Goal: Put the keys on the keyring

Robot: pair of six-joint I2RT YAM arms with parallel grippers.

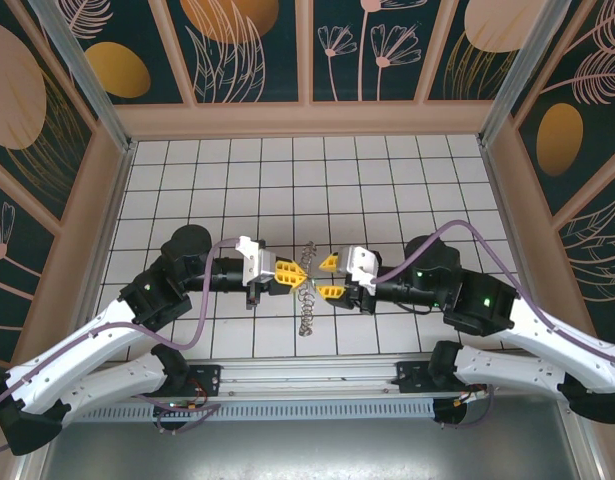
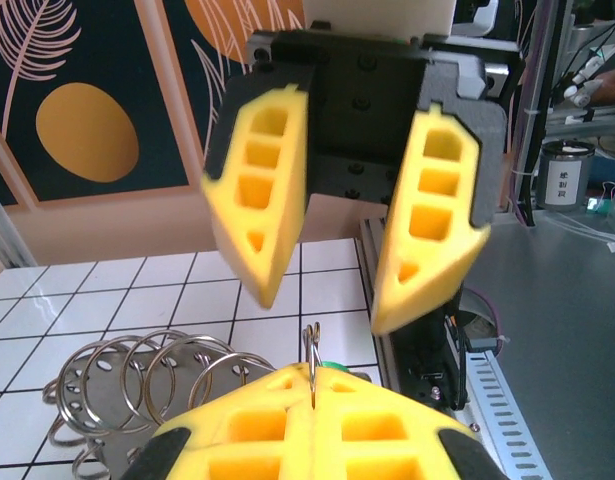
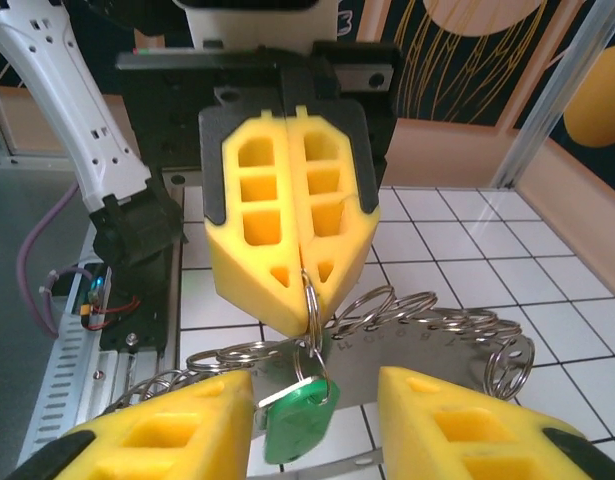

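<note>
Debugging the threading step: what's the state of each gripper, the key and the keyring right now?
left gripper: shut, pinching the small ring.
right gripper: open, one finger on either side of the key, not gripping it.
key: hanging from the small ring.
small ring: held upright in the left fingertips.
keyring: below the grippers, ungripped. I cannot tell whether the small ring is linked to it.

On the left gripper [image 3: 305, 305] we see matt yellow plastic fingers [image 3: 262, 230]; just below its tips, a glossy green plastic key [image 3: 299, 415]; beside it, the keyring [image 3: 417, 350], bright polished metal, over smooth shiny tiles [image 3: 437, 250].
</note>
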